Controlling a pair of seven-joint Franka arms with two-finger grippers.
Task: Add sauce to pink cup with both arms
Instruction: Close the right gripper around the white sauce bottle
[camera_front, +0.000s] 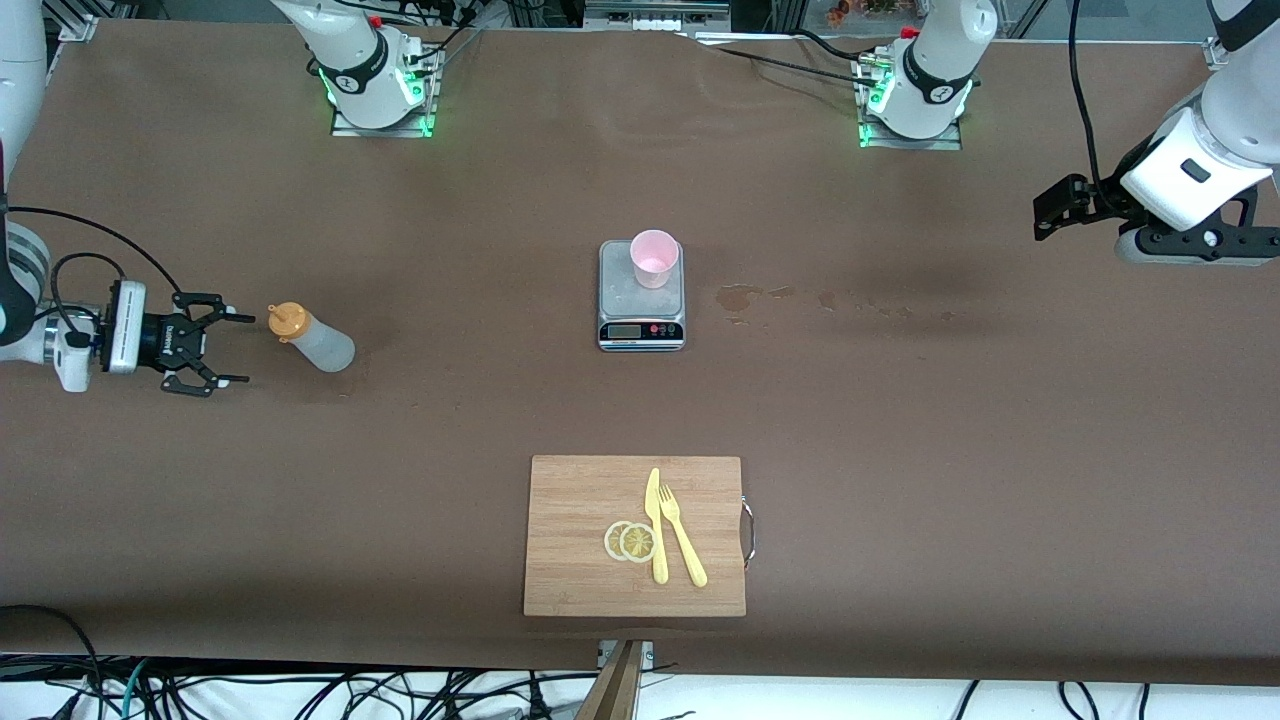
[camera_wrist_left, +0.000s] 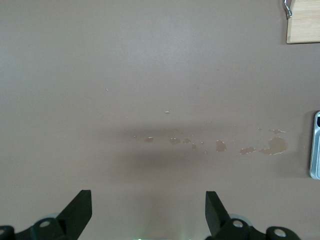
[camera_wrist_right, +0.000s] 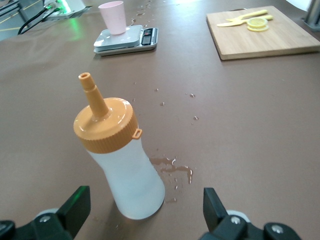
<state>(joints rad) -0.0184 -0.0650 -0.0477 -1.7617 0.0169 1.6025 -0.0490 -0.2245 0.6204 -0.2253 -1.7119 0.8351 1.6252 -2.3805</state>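
We are only at the beginning of the task, as far as we are seeing. The small translucent whitish squeeze bottle with the orange-yellow nozzle cap (camera_front: 312, 338) is standing on the brown table (camera_front: 900, 420), toward the right arm's end, and nothing is gripping it. Our right gripper (camera_front: 212, 346) is moving toward the bottle with its fingers spread wide and empty; in the right wrist view the bottle (camera_wrist_right: 122, 165) is sitting between the two black fingertips (camera_wrist_right: 75, 205), not touching them.

The small light-pink plastic cup (camera_front: 654, 258) is standing upright on the grey kitchen scale (camera_front: 641, 308) in the middle of the table, well apart from the bottle. We are not able to tell whether any sauce is inside it.

Our left gripper (camera_front: 1062, 205) is hanging over the left arm's end of the table, its fingers released and holding nothing; this arm is waiting.

We are judging that grasping, carrying, and squeezing over the cup are all still left.
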